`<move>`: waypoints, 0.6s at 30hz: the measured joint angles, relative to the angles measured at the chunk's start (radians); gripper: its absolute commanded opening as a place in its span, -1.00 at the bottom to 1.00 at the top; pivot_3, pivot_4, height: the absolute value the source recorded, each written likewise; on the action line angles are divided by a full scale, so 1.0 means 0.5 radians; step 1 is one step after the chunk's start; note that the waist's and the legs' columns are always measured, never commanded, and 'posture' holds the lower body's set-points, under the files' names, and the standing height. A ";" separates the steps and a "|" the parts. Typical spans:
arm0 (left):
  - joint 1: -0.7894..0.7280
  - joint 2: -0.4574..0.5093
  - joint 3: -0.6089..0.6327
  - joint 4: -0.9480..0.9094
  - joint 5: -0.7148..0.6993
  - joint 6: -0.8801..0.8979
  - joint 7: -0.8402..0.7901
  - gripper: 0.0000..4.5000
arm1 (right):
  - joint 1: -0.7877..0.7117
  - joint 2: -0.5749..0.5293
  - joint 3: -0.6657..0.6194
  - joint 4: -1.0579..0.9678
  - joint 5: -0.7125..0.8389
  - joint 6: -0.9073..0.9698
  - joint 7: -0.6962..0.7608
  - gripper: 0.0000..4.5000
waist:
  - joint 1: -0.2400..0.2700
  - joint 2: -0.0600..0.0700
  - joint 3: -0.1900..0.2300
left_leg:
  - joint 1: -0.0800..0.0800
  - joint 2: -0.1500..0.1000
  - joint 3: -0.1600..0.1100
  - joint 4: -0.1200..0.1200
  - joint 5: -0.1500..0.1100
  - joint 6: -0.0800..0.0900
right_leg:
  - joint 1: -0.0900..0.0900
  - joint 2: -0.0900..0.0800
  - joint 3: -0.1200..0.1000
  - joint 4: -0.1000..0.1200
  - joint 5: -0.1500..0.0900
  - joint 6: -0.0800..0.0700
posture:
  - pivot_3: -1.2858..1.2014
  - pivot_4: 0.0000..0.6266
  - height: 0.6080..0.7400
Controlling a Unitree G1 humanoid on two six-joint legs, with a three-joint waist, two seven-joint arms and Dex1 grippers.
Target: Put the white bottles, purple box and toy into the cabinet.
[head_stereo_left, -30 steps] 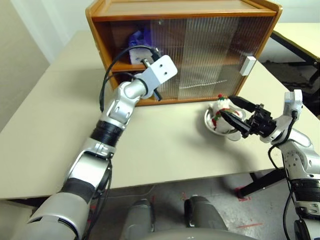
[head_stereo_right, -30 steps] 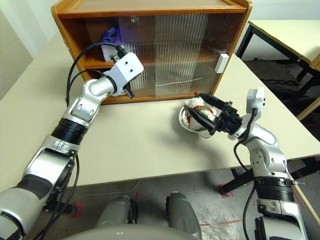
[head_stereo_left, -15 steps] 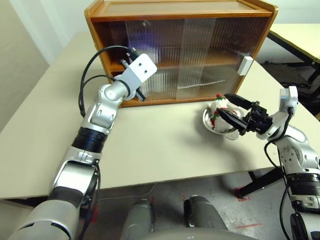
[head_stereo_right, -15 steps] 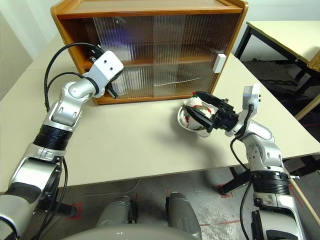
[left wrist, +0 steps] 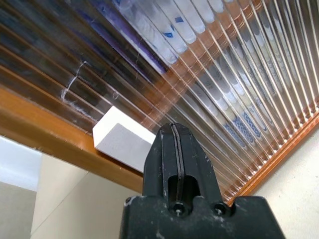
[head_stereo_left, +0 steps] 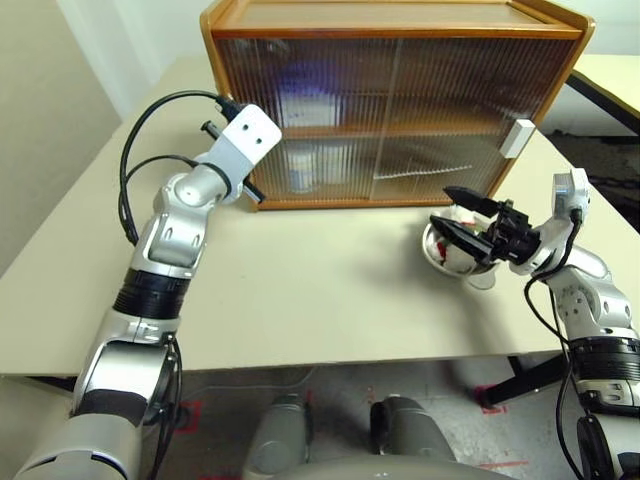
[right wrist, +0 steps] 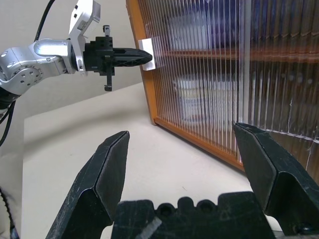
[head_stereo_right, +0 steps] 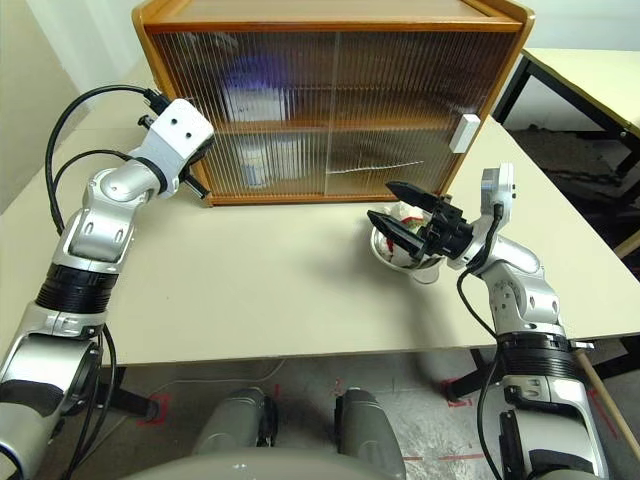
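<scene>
The cabinet [head_stereo_left: 390,18] stands at the back of the table with both ribbed sliding doors drawn across its front. Behind the left door the purple box [head_stereo_left: 305,100] shows blurred on the upper shelf, and white bottles [head_stereo_left: 303,165] below it. My left gripper [right wrist: 144,56] is shut and empty, its tip against the white handle [left wrist: 122,139] at the cabinet's left edge. The toy [head_stereo_left: 458,255] lies in a steel bowl [head_stereo_left: 480,275] in front of the cabinet's right end. My right gripper [head_stereo_left: 455,215] is open, one finger above the toy and one beside it.
The right door's white handle [head_stereo_left: 517,138] juts out near the right gripper. The beige table [head_stereo_left: 330,290] has bare room in front of the cabinet. A second table [head_stereo_left: 610,70] stands to the right across a gap.
My left gripper has moved left along the cabinet front, and the left door has slid with it, closing the opening. The right gripper has stayed over the bowl. The camera has shifted.
</scene>
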 measured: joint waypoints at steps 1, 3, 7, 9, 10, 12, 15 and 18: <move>0.014 0.008 0.005 -0.012 -0.006 0.001 0.000 -1.00 | 0.000 0.000 0.001 0.000 0.000 0.000 0.004 0.99 | 0.001 0.000 0.000 | 0.000 0.001 0.000 -0.001 0.000 0.000 | 0.000 0.000 0.000 0.000 0.000 -0.001 | 0.19 -0.99 1.00; 0.020 0.014 0.010 -0.017 -0.020 -0.004 0.000 -1.00 | 0.000 0.000 0.001 0.000 -0.001 0.000 0.006 0.99 | 0.004 0.000 0.000 | 0.000 0.002 0.000 -0.001 0.000 0.000 | 0.000 0.001 -0.001 0.000 -0.001 -0.001 | 0.19 -0.99 1.00; 0.076 -0.092 0.177 -0.060 -0.278 0.008 -0.087 -0.72 | 0.000 -0.015 -0.001 0.005 -0.003 0.001 0.013 0.92 | 0.015 0.000 0.000 | 0.000 0.002 0.001 -0.001 0.000 0.000 | 0.000 -0.001 -0.002 0.000 -0.001 -0.001 | 0.19 -0.99 1.00; 0.127 -0.155 0.220 -0.122 -0.448 0.018 -0.177 -0.41 | -0.003 -0.045 -0.010 0.009 0.000 0.008 0.023 0.72 | 0.033 0.000 0.000 | -0.001 0.002 0.002 -0.001 0.000 0.000 | 0.000 -0.002 -0.002 -0.001 -0.001 -0.001 | 0.19 -0.99 1.00; 0.164 -0.184 0.255 -0.164 -0.556 0.039 -0.233 -0.25 | -0.012 -0.052 -0.024 0.013 0.007 0.012 0.024 0.58 | 0.039 0.000 0.000 | -0.001 0.002 0.002 -0.001 0.000 0.000 | 0.000 -0.001 -0.001 -0.002 -0.001 -0.001 | 0.19 -0.99 1.00; 0.235 -0.230 0.318 -0.246 -0.758 0.099 -0.332 0.10 | -0.029 -0.071 -0.066 0.024 0.023 0.024 0.022 0.25 | 0.050 0.000 0.000 | -0.002 0.002 0.003 -0.001 0.000 0.000 | 0.000 -0.001 -0.001 -0.002 -0.002 -0.001 | 0.18 -0.99 1.00; 0.390 -0.205 0.418 -0.394 -1.073 0.211 -0.518 0.66 | -0.040 -0.108 -0.127 0.038 0.033 0.030 0.010 -0.28 | 0.051 -0.001 0.000 | -0.002 0.002 0.003 -0.001 -0.001 -0.002 | -0.001 -0.001 -0.002 -0.002 -0.007 -0.002 | 0.18 -0.98 1.00; 0.520 -0.116 0.531 -0.481 -1.327 0.280 -0.685 1.00 | -0.064 -0.130 -0.178 0.092 0.027 0.024 -0.040 -0.80 | 0.046 -0.001 0.000 | -0.002 0.003 0.003 -0.002 -0.002 -0.004 | -0.001 0.000 -0.002 -0.002 -0.012 -0.005 | 0.18 -0.96 1.00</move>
